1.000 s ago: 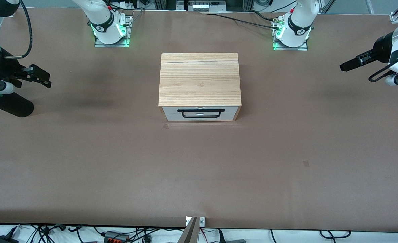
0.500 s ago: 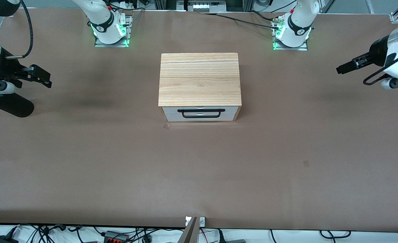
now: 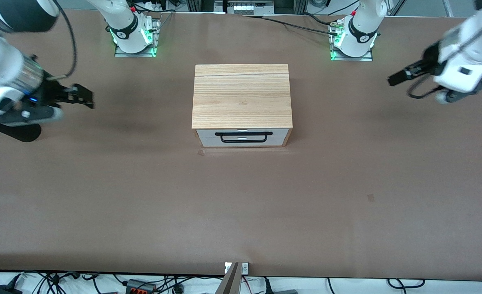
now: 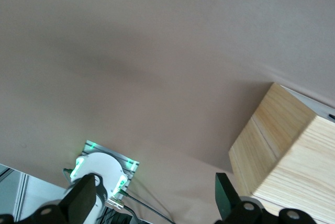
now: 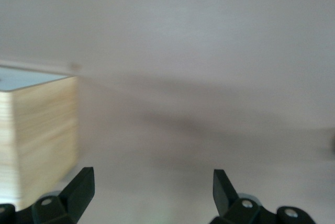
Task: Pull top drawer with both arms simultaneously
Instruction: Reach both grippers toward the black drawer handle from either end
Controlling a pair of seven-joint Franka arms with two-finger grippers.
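Note:
The cabinet (image 3: pixel 241 96) stands mid-table with its light-wood top up. Its top drawer (image 3: pixel 206 133) is shut; the white front carries a long black loop handle (image 3: pixel 244 133). My right gripper (image 3: pixel 85 96) is open and empty, in the air over the table toward the right arm's end, well apart from the cabinet. My left gripper (image 3: pixel 395 77) is open and empty, over the table toward the left arm's end. The left wrist view shows open fingers (image 4: pixel 225 195) and a cabinet corner (image 4: pixel 282 150). The right wrist view shows open fingers (image 5: pixel 81 186) and the cabinet's side (image 5: pixel 39 135).
The lower white drawer front (image 3: pixel 208 142) sits under the top one. Two arm bases with green lights (image 3: pixel 134 34) (image 3: pixel 353 38) stand along the table's edge farthest from the front camera. The brown table (image 3: pixel 241 204) stretches wide in front of the drawers.
Both grippers have moved inward toward the cabinet, the right arm more markedly. The drawer has not moved.

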